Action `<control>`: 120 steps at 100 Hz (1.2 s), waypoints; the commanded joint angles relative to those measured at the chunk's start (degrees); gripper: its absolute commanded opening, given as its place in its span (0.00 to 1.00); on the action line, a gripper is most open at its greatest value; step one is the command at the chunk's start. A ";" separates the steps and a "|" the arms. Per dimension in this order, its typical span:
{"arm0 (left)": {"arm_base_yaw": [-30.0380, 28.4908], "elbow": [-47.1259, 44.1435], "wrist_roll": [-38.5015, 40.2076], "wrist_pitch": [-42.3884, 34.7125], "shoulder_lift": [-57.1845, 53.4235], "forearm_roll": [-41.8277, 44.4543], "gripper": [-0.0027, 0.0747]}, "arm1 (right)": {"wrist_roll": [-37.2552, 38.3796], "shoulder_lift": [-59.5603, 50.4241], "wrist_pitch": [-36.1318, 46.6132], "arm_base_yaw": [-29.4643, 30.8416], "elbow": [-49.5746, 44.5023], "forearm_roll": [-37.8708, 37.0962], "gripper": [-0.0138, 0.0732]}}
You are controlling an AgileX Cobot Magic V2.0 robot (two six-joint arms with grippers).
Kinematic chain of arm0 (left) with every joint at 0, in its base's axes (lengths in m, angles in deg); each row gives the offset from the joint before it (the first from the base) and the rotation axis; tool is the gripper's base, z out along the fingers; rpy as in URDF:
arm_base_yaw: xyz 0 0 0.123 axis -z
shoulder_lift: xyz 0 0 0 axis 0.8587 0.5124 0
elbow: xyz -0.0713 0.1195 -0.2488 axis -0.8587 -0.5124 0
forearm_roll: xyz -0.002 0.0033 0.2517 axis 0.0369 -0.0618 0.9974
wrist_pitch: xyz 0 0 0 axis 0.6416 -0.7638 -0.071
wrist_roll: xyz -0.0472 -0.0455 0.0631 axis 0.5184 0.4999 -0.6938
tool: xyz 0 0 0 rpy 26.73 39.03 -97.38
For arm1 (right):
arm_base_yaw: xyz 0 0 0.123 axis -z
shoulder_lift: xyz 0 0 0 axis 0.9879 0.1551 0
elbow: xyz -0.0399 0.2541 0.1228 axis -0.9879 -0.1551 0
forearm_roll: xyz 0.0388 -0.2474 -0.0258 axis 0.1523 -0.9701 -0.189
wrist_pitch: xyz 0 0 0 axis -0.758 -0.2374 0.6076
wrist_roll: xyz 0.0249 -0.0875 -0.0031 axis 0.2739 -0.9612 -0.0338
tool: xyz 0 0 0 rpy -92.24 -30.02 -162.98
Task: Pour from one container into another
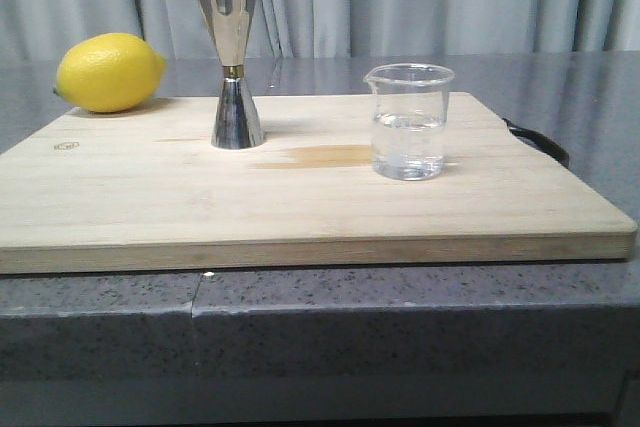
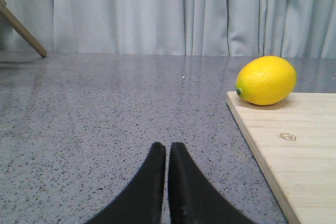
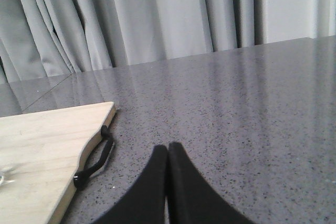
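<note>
A small clear glass beaker [image 1: 408,121] holding clear liquid stands upright on the right half of the wooden cutting board [image 1: 150,197]. The tall steel hourglass jigger [image 1: 232,60] with a gold band at its waist stands upright to the beaker's left. Neither gripper shows in the front view. My left gripper [image 2: 167,148] is shut and empty over the grey counter, left of the board's edge [image 2: 252,145]. Over the counter to the right of the board, my right gripper [image 3: 167,148] is shut too, holding nothing.
A yellow lemon [image 1: 108,71] lies at the board's far left corner, also seen as the lemon [image 2: 265,80] in the left wrist view. A black strap loop [image 3: 97,158] hangs off the board's right edge. Grey curtains close the back. A wooden leg [image 2: 21,30] stands far left.
</note>
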 commanded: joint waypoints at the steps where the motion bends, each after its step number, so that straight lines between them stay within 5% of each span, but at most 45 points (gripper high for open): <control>1: -0.04 -2.03 0.39 -5.03 -1.42 -0.23 0.01 | -0.51 -1.15 4.84 0.30 -1.23 -0.12 0.08; 53: -0.04 -2.03 0.39 -7.40 -1.42 -1.62 0.01 | -0.02 -1.15 10.54 0.30 -1.23 -0.02 0.08; 65: -0.04 -2.03 0.39 -8.33 -1.42 -11.37 0.01 | 7.58 -1.15 13.32 0.30 -1.23 0.46 0.08; 77: -0.04 -1.50 0.39 -10.57 -1.42 -37.40 0.01 | 23.85 -1.15 14.61 0.30 -0.30 0.54 0.08; 84: -0.04 -0.40 0.39 -10.29 -1.42 -50.30 0.01 | 29.52 -1.15 9.69 0.30 2.26 0.54 0.08; 96: -0.04 4.12 -0.52 -2.63 -1.29 -50.73 0.01 | 29.35 0.52 -6.20 -0.04 10.76 0.54 0.08; 107: -0.04 10.12 -3.73 7.21 0.96 -48.31 0.01 | 17.44 6.56 -20.07 -0.04 20.43 0.43 0.08; 120: -0.04 17.37 -16.50 18.09 8.34 -48.41 0.01 | 4.88 17.19 -29.86 -0.04 29.73 0.55 0.08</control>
